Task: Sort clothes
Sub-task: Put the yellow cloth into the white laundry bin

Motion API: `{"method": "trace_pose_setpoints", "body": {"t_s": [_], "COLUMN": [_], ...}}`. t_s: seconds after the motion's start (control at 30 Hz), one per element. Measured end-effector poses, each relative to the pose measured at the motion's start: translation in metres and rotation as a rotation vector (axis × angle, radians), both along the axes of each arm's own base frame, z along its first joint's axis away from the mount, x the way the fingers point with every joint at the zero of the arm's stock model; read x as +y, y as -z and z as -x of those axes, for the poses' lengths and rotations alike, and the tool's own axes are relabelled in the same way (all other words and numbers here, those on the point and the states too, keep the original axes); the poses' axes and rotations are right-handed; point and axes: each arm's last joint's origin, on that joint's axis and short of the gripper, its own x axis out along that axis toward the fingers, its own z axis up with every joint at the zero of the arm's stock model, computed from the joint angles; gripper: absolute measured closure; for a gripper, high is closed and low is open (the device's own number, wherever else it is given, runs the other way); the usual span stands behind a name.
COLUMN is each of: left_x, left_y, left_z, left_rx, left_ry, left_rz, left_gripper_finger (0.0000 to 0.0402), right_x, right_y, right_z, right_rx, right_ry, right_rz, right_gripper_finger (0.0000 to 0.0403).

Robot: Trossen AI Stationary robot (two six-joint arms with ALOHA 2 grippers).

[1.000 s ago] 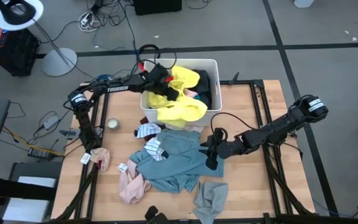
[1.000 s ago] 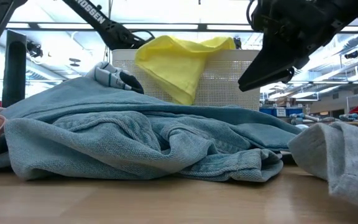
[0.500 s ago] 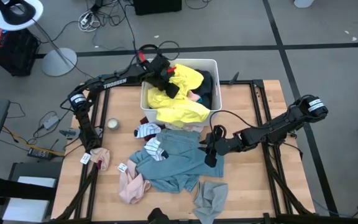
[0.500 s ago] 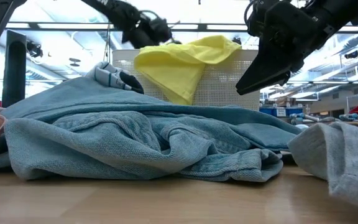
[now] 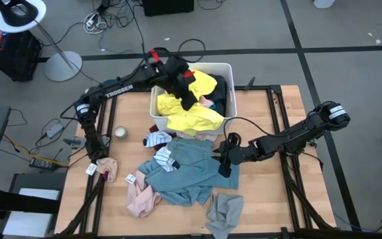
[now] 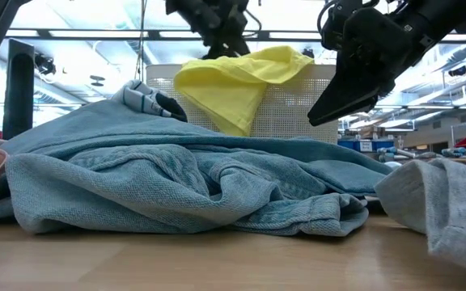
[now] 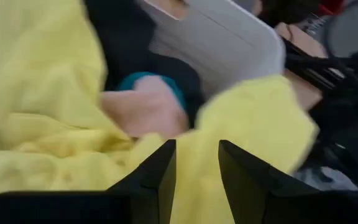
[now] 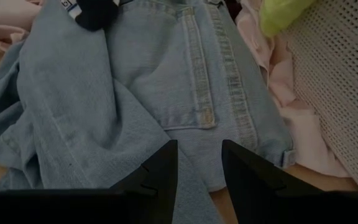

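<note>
A lab or workshop hall — grey floor (image 5: 350,40) crossed by dark tape lines, loose cables (image 5: 115,16), a round-based lamp stand (image 5: 62,65), a framed wooden tabletop (image 5: 264,192) — with ceiling strip lights (image 6: 63,34) and distant storage shelving (image 6: 459,149).

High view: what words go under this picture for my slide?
Left gripper over the yellow shirt in the bin; right gripper open above the jeans on the table.

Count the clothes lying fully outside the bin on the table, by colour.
Light blue denim: 1
Grey: 1
Pink: 3
Black-and-white striped: 2
Dark red: 1
Total: 8 visible
</note>
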Motion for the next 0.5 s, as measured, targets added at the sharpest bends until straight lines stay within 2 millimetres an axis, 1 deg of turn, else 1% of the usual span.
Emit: {"method": "trace_pose_setpoints", "body": {"t_s": [0.1, 0.2, 0.33, 0.43, 0.5], "left_x": [-0.01, -0.009, 0.007, 0.02, 0.029], "left_y": [0.002, 0.015, 0.039, 0.057, 0.072], "left_z": [-0.001, -0.002, -0.007, -0.013, -0.019], "left_rx": [0.029, 0.111, 0.196, 0.219, 0.242], "left_ry": [0.013, 0.01, -0.045, -0.087, -0.11], "left_rz": [0.033, 0.077, 0.14, 0.174, 0.199], "left_gripper_finger": [0.0279, 0.0306, 0.0384, 0.0396, 0.0398], "right_x": [0.0, 0.0, 0.0, 0.0, 0.0], "right_y": [0.0, 0.0, 0.0, 0.0, 0.0], "right_z": [0.0, 0.0, 0.0, 0.0, 0.0], "right_rx": [-0.001, -0.001, -0.003, -0.004, -0.005], "right_ry": [0.0, 0.0, 0.001, 0.001, 0.002], "right_rz": [0.0, -0.001, -0.002, -0.003, -0.003], "right_gripper_finger": [0.0277, 0.0277, 0.0277, 0.0277, 0.0277]}}
